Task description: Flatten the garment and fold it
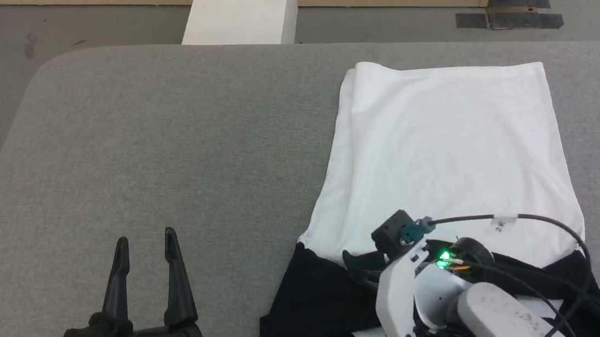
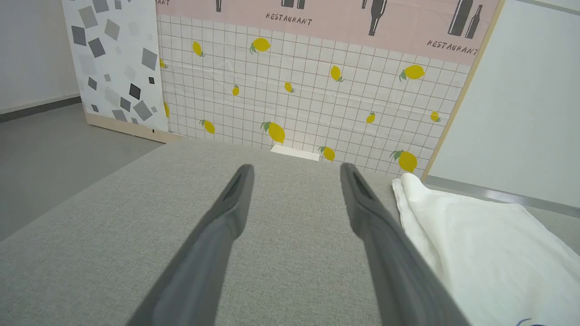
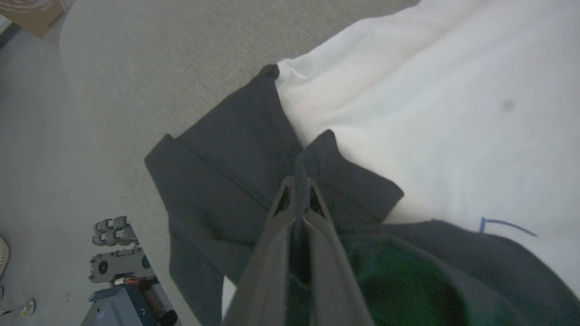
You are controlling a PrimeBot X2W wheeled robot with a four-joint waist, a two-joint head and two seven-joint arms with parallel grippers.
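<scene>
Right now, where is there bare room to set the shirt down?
Free: the grey top from its left edge to the shirt, ahead of the open left gripper. Crowded: near right, where the right gripper pinches its black sleeve.

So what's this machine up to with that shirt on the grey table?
A two-armed robot is folding a white T-shirt with black sleeves, which lies partly folded on a grey fabric-covered table. Its right gripper is pinched shut on a fold of black sleeve at the near end of the shirt. Its left gripper hangs open over bare table to the shirt's left, holding nothing.
</scene>
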